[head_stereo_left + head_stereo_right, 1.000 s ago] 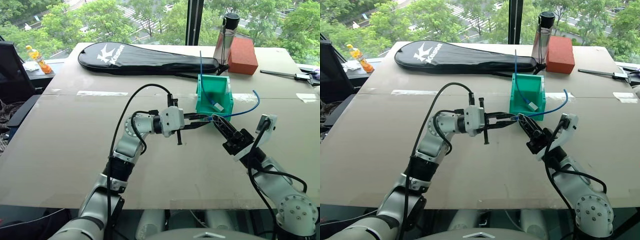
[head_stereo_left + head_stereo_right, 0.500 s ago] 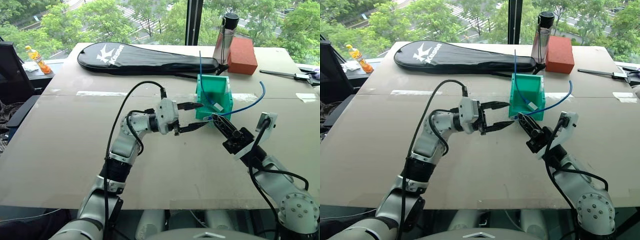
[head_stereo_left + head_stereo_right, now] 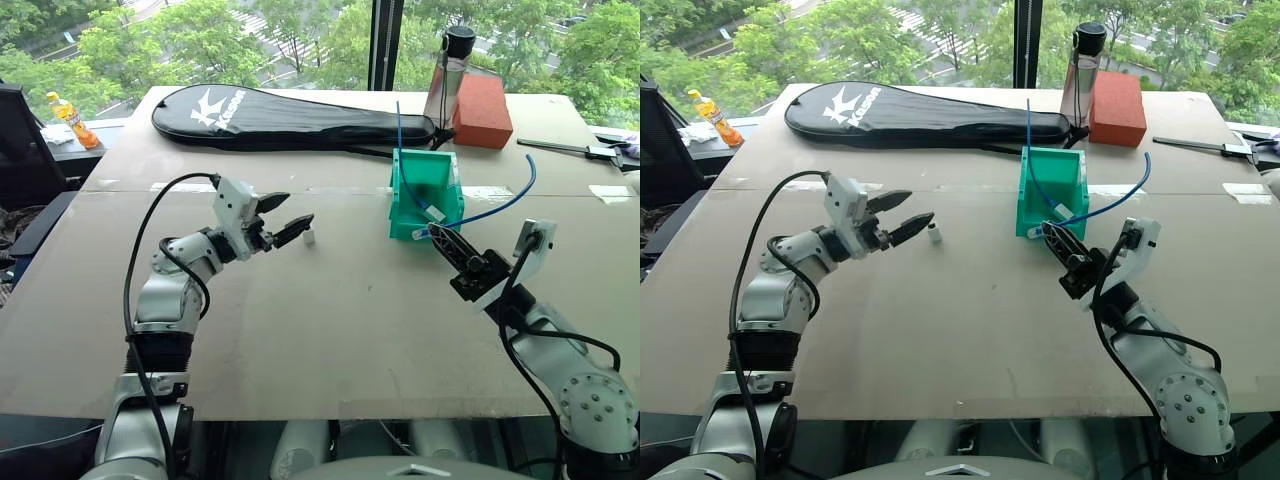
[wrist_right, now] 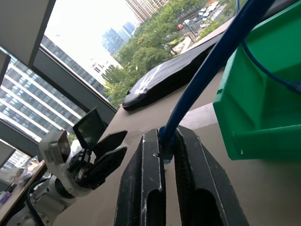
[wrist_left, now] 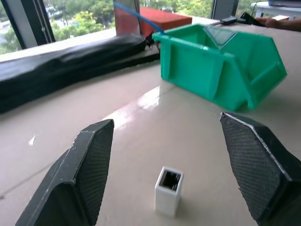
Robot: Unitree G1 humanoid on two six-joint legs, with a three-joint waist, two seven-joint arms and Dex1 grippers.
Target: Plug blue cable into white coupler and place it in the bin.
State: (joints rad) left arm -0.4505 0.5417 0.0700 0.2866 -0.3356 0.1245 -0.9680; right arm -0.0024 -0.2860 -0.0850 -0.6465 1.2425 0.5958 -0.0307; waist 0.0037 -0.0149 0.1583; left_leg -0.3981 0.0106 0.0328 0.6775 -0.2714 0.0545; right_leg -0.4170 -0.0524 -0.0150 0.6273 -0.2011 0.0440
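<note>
Left wrist view shows your left gripper (image 5: 169, 183) now spread around the white coupler (image 5: 169, 190), having swung away from the bin (image 3: 426, 200). Your right gripper (image 3: 447, 247) pinches the blue cable (image 3: 490, 208) beside the bin; mating hasn't begun.

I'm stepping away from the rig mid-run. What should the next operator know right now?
Left tool: open, level, beside the white coupler, not touching it.
Right tool: shut on the blue cable, gripping it near its end; the rest arcs up to the right of the bin.
The coupler stands upright on the table, socket up, well left of the bin. The bin already holds another blue cord with a white block.
Done: cable in hand.
Left: grasp the coupler, plug the cable in, drop the pair in the bin.
</note>
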